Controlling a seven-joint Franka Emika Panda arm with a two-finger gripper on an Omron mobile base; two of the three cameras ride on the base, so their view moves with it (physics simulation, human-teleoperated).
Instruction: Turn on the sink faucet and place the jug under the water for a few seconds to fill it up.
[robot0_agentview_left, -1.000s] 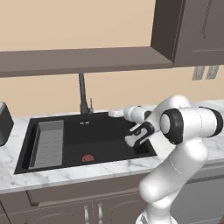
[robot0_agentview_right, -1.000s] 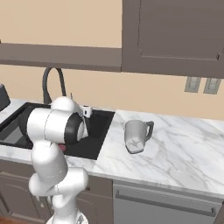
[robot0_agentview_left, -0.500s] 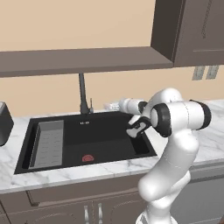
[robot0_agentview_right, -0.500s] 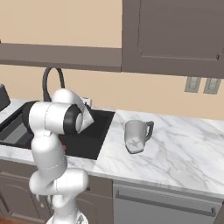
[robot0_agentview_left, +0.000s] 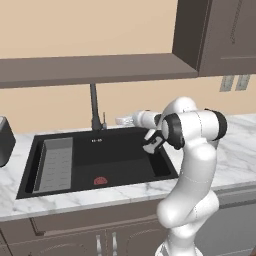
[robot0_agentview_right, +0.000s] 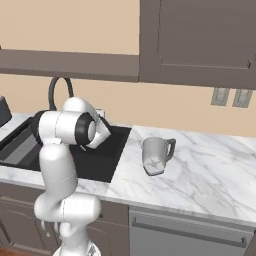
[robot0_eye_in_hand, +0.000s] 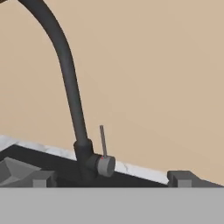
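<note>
The sink faucet (robot0_agentview_left: 93, 106) is a thin dark gooseneck at the back of the black sink (robot0_agentview_left: 125, 159), and no water runs from it. My gripper (robot0_agentview_left: 120, 121) hovers just right of the faucet's base and points at it. In the hand view the gripper (robot0_eye_in_hand: 112, 179) is open, and its two fingertips (robot0_eye_in_hand: 43, 178) stand wide apart on either side of the faucet's upright side lever (robot0_eye_in_hand: 103, 141), with nothing between them. The pale-grey jug (robot0_agentview_right: 156, 155) stands upright on the marble counter right of the sink, apart from the arm.
A grey ribbed tray (robot0_agentview_left: 56, 163) fills the sink's left part and a red drain (robot0_agentview_left: 100, 180) lies at its front. A dark appliance (robot0_agentview_left: 4, 140) stands at the far left. A shelf (robot0_agentview_left: 95, 70) and wall cabinets (robot0_agentview_right: 200, 40) hang above the counter.
The hand has swung left over the sink toward the faucet's base, and the elbow has lifted. The jaws have stayed open. The jug has not moved.
</note>
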